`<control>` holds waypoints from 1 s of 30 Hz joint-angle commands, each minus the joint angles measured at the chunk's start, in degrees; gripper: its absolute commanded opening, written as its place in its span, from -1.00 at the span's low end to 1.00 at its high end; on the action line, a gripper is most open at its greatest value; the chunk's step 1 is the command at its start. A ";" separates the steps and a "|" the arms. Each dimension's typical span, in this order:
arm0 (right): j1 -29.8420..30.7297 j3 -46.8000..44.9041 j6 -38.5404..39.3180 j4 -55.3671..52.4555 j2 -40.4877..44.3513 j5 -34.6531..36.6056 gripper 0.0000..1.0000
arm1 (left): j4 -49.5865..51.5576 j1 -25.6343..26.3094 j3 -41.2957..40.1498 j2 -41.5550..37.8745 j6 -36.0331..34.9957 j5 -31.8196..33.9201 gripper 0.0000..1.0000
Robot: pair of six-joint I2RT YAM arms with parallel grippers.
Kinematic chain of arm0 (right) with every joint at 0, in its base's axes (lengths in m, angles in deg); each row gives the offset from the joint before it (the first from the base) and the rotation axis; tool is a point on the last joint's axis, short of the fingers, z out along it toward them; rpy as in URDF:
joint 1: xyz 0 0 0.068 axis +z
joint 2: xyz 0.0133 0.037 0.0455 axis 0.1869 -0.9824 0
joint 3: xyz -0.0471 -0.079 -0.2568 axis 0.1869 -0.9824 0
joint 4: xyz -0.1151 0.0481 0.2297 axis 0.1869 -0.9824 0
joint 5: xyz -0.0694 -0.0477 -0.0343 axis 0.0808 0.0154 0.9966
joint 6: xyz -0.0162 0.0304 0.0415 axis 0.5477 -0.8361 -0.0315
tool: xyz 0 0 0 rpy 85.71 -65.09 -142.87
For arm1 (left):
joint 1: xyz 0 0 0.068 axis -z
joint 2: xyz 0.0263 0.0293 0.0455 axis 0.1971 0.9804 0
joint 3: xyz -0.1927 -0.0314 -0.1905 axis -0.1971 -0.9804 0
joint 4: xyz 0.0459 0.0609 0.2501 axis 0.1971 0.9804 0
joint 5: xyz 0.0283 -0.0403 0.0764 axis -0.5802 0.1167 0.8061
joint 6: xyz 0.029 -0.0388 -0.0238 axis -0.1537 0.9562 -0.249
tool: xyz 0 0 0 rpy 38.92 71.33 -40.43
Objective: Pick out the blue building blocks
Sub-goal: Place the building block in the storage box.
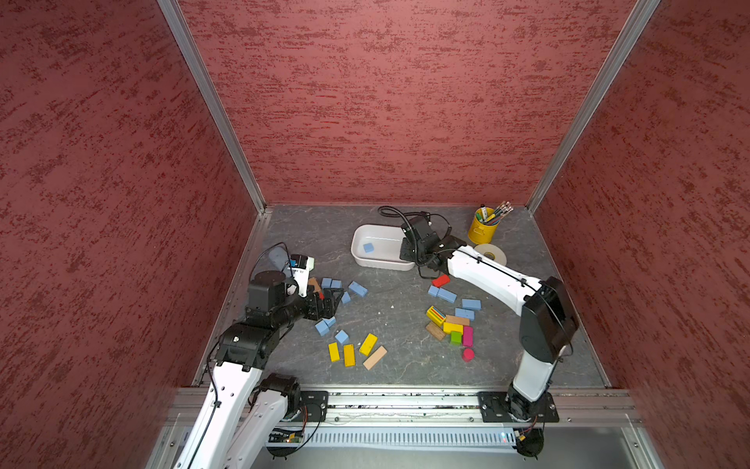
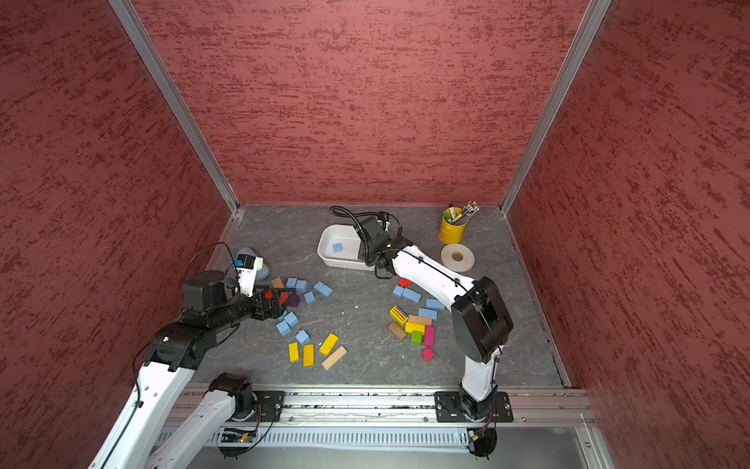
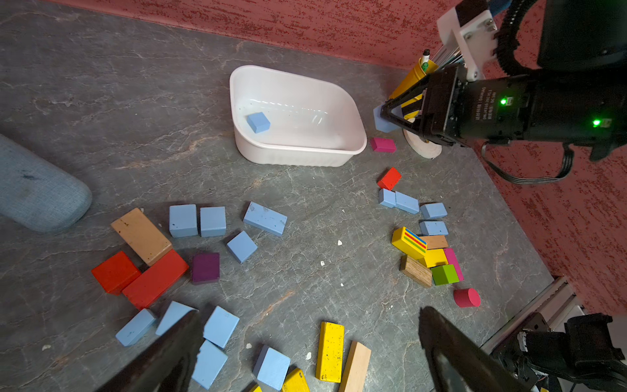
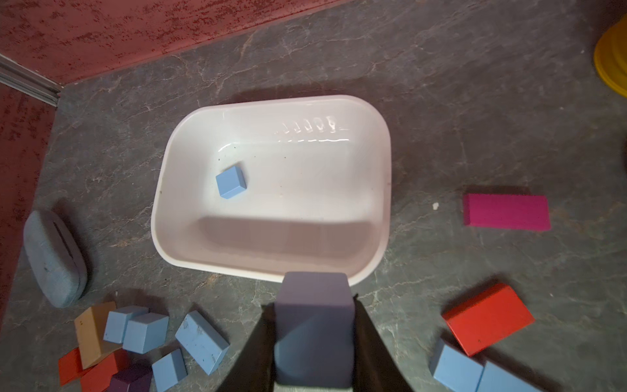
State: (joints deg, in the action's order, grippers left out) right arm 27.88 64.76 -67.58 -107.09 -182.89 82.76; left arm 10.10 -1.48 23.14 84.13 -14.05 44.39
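The right gripper (image 4: 312,302), at the lower centre of its wrist view, pinched a matte sky-blue cube (image 4: 314,334) by the rim of the white plastic tub (image 4: 271,268). Another blue cube (image 4: 231,181) lay inside the tub. The left gripper (image 3: 310,314) stood spread wide above loose blue blocks (image 3: 220,325) on the grey marbled table (image 3: 101,101), low in its wrist view.

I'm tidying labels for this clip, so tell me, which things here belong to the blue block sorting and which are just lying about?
Part of the job: loose blue blocks; blue cube in the white tub; blue block gripped by the right gripper; open left gripper.

Just lying about: red brick and other non-blue blocks; yellow pencil cup; tape roll; grey case.
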 commanded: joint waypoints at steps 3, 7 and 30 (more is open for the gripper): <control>0.12 11.34 3.67 -7.72 -7.82 3.58 -0.73 | -0.13 -0.39 -0.22 0.82 -0.54 -0.10 0.99; -0.15 20.82 5.18 -11.95 -15.53 5.42 -0.72 | -0.18 -0.23 -0.33 1.09 -0.57 -0.01 0.99; -6.82 46.66 4.48 -17.43 -40.11 8.49 -0.52 | 0.80 0.68 2.52 -2.90 17.14 0.91 0.99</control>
State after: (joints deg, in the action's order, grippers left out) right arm 21.72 109.35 -62.77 -125.86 -221.86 90.10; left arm 11.09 -0.95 24.30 82.23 -2.72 44.67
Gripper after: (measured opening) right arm 0.328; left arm 0.996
